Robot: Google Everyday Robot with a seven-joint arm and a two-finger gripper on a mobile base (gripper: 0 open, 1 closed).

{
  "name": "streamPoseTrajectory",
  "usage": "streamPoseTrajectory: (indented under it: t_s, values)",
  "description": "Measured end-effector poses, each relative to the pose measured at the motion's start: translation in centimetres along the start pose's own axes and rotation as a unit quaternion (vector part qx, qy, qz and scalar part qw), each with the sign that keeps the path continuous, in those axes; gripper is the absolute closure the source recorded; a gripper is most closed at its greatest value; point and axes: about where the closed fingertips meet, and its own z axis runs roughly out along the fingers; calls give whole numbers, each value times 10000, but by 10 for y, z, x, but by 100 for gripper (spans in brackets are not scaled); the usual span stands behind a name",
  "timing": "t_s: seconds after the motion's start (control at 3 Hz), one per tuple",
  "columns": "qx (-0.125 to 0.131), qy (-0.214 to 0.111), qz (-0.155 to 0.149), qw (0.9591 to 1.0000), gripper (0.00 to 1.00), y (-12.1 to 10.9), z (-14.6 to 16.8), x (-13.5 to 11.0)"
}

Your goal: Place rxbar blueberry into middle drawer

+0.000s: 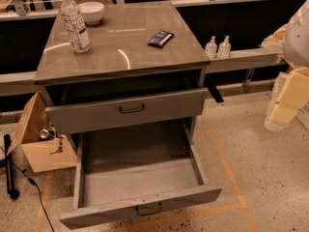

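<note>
Hanging far right, end effector (286, 104) well apart from rxbar blueberry (160, 38).

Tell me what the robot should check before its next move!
1. Middle drawer open: ok, it is pulled well out.
2. Room in the drawer: ok, only its bare grey floor shows.
3. Rxbar blueberry free to pick up: ok, it lies flat on the cabinet top with nothing on it.
4. Other things out of the way: ok, the water bottle and the white bowl stand apart from the bar, to its left in the view.
5. End effector at the bar: not ok, it is at the right edge of the view, off to the side of the cabinet.
6. End effector ready to grasp: cannot tell.
</note>
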Motion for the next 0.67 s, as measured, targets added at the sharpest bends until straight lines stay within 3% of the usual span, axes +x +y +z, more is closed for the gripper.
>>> streamPoseTrajectory:
  t_s: [0.33, 0.67]
  values:
    - [1, 0, 0, 10000, 0, 0, 0, 0]
    - [152, -501, 231, 9984, 0, -22, 11, -14]
